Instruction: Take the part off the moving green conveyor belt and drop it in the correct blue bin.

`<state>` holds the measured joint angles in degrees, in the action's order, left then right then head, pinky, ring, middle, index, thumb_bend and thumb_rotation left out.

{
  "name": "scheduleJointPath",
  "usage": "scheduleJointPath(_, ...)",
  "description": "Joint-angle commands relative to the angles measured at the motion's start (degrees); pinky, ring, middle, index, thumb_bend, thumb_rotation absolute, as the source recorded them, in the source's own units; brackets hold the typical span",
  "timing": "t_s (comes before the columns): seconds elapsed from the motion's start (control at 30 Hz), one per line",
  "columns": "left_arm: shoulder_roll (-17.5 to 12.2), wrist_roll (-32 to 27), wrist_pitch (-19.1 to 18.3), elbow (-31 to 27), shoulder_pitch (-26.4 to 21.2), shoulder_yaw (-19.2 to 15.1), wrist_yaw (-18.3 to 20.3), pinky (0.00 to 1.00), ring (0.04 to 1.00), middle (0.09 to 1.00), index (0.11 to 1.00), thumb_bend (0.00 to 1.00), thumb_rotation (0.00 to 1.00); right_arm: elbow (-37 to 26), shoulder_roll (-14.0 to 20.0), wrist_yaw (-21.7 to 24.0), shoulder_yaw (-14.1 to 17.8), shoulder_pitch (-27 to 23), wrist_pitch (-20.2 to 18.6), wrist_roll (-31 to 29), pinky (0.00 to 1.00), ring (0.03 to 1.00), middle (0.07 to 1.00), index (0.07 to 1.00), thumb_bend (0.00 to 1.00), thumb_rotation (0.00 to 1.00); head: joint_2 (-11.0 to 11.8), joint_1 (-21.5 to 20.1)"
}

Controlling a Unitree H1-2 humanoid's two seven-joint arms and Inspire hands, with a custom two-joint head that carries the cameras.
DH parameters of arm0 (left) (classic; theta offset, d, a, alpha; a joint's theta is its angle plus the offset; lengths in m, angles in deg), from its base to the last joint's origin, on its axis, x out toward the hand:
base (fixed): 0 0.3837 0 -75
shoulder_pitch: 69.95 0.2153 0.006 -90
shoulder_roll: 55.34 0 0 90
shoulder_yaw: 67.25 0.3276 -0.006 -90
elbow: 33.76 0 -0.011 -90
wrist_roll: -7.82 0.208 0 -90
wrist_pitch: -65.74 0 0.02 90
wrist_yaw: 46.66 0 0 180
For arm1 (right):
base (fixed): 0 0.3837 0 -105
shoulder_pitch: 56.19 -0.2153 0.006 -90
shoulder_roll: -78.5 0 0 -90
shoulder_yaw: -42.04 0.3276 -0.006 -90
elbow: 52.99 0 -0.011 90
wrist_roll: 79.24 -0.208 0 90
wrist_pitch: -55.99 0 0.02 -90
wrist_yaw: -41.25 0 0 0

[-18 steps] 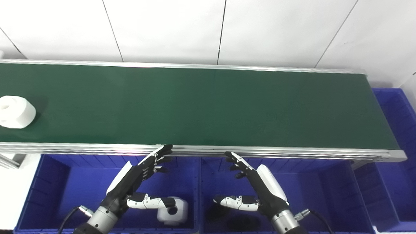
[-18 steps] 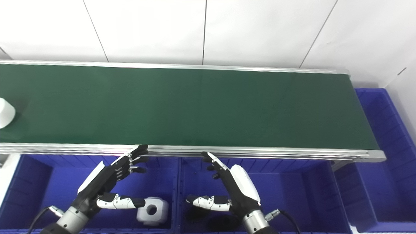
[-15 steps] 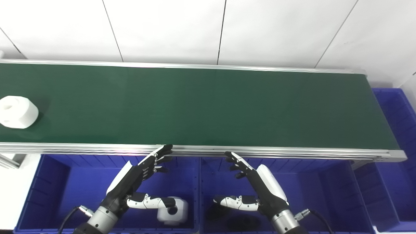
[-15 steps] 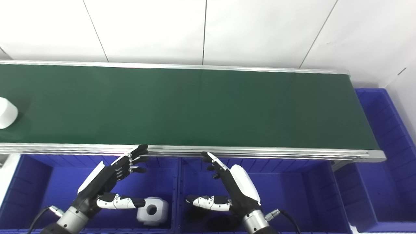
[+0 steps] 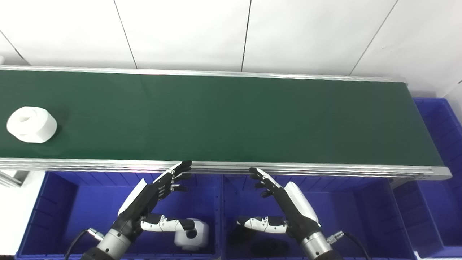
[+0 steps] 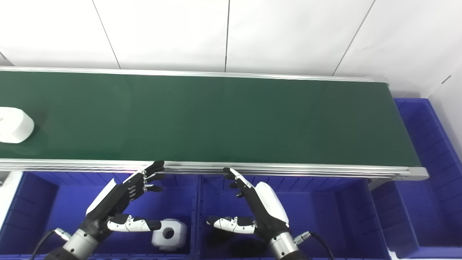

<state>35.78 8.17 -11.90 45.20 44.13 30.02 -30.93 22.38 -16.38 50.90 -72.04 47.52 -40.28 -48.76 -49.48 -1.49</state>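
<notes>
The part (image 5: 31,124), a white chamfered block with a round bore facing up and to the left, lies on the belt (image 5: 231,115) at the belt's far left end, nearer the belt's front rail than its back rail. It shows no clear long axis; it is about as wide as it is deep, so grasp orientation should matter little.

My left hand (image 5: 151,202) hangs below the belt's front rail, over the left bin (image 5: 54,213). Its fingers are extended and slightly apart, tips just at the rail, thumb held out sideways. It holds nothing. A second white part (image 5: 191,234) lies in this bin, below the thumb.

My right hand (image 5: 285,209) hangs below the same rail, over the middle bin (image 5: 361,213), in a mirrored pose: fingers extended and slightly apart, thumb out sideways, holding nothing. A dark object (image 5: 269,247) sits on that bin's floor; its type cannot be determined.

Controlling relation: the part lies well to the left of both hands and beyond the rail. The left hand is the nearer. Judgement: the left hand should take the part once the belt brings it level with that hand. The matching white part suggests the left bin as destination.
</notes>
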Motion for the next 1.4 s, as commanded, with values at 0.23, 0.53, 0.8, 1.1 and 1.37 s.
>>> scheduleJointPath(0.23,-0.7,-0.5,1.8,-0.7,-0.5,-0.2,0.1,0.76,0.883,0.926,0.916,0.7,0.33,-1.2,-0.3,0.1,-0.2,-0.8,1.6,-0.2,0.71,0.819,0.881,0.926,0.71,0.38,-0.1,-0.1)
scheduleJointPath(0.53,-0.6,-0.6,2.2,-0.6,-0.5,-0.2,0.1,0.77,0.884,0.923,0.91,0.7,0.32,-1.4,-0.3,0.7,-0.1,-0.8,1.1,-0.3,0.72,0.826,0.881,0.929,0.71,0.38,-0.1,-0.1)
scheduleJointPath(0.8,-0.7,-0.5,1.9,-0.8,-0.4,0.1,0.2,0.76,0.885,0.927,0.914,0.7,0.33,-1.2,-0.1,0.6,0.1,-0.6,1.6,-0.3,0.72,0.827,0.882,0.927,0.71,0.37,1.9,5.1)
scheduleJointPath(1.1,2.0,3.4,3.2,1.5,0.0,2.1,-1.3,0.76,0.873,0.924,0.905,0.74,0.35,0.2,2.6,-0.2,1.7,0.6,5.7,-3.4,0.71,0.82,0.873,0.924,0.69,0.3,8.8,18.0)
scheduleJointPath(1.37,3.6,5.8,5.4,4.0,-0.2,3.3,-2.7,0.76,0.879,0.93,0.902,0.74,0.31,0.7,3.5,-1.1,2.3,1.1,8.1,-4.2,0.68,0.794,0.85,0.909,0.69,0.2,12.5,21.0)
